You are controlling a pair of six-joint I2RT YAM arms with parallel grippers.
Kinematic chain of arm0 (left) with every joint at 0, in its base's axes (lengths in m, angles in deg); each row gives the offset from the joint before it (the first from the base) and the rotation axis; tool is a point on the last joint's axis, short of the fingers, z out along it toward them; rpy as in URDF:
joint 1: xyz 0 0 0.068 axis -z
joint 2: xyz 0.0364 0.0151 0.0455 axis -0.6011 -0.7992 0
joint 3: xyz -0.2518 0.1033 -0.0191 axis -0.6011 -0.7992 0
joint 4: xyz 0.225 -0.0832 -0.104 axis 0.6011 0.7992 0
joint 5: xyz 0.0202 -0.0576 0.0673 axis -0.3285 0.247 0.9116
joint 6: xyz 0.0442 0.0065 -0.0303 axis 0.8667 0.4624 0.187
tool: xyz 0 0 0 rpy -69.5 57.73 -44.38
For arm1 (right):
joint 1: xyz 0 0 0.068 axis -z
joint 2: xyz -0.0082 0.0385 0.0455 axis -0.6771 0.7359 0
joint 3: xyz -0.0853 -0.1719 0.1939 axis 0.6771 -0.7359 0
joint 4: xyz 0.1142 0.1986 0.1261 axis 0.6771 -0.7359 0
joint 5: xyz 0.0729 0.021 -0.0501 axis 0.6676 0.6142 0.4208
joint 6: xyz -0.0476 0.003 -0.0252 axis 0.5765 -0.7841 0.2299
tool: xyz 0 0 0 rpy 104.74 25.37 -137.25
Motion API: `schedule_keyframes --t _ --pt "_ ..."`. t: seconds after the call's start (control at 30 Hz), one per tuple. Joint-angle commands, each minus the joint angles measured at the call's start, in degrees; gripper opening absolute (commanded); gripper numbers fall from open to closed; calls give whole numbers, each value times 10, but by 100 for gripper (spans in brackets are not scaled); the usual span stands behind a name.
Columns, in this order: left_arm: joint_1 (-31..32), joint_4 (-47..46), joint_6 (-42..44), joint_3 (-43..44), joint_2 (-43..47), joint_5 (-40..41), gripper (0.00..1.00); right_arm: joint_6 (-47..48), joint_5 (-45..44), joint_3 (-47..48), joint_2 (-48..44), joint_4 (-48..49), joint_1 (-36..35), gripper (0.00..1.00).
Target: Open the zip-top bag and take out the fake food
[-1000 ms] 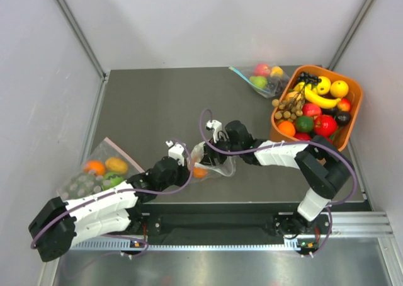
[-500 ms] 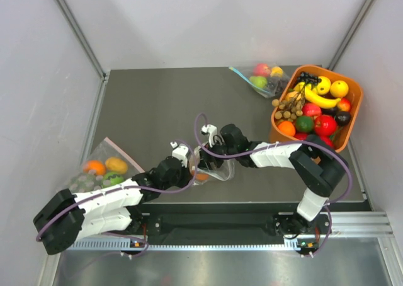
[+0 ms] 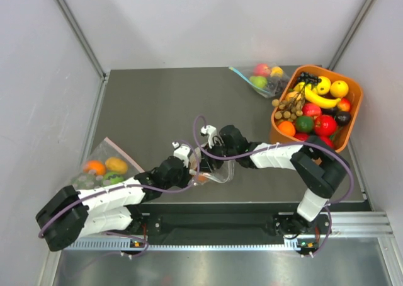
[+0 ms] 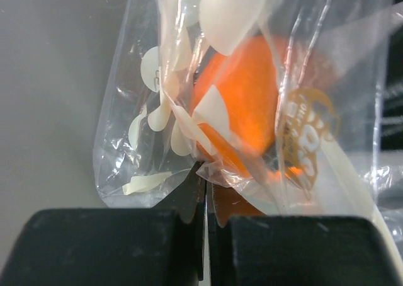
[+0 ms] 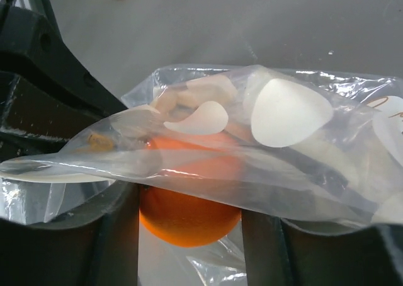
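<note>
The zip-top bag (image 3: 218, 171), clear with white polka dots, lies near the table's front edge between both grippers. An orange ball (image 5: 189, 223) of fake food is inside it and also shows in the left wrist view (image 4: 242, 109). My left gripper (image 3: 191, 167) is shut on a fold of the bag's plastic (image 4: 206, 184), just below the ball. My right gripper (image 3: 211, 156) reaches into the bag, its fingers (image 5: 119, 235) pressed on both sides of the orange ball under the film. No banana or berries show in this bag.
An orange bin (image 3: 356, 111) full of toy fruit stands at the back right. A clear bag with a blue strip (image 3: 261, 78) lies beside it. A pink-edged bag of fruit (image 3: 101, 169) lies at the left edge. The table's front edge is just below the grippers.
My left gripper has moved down slightly. My right gripper has shifted slightly left and nearer. The bag is more bunched between them.
</note>
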Motion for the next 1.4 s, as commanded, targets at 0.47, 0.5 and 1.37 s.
schedule_keyframes --t 0.47,0.5,1.37 --pt "-27 -37 -2 80 -65 57 0 1 -123 -36 -246 -137 -13 10" --pt "-30 -39 -1 82 -69 57 0 3 -127 -35 -265 -143 -13 10" --pt "-180 -30 43 155 -123 -33 0 95 -140 140 -485 -382 536 11"
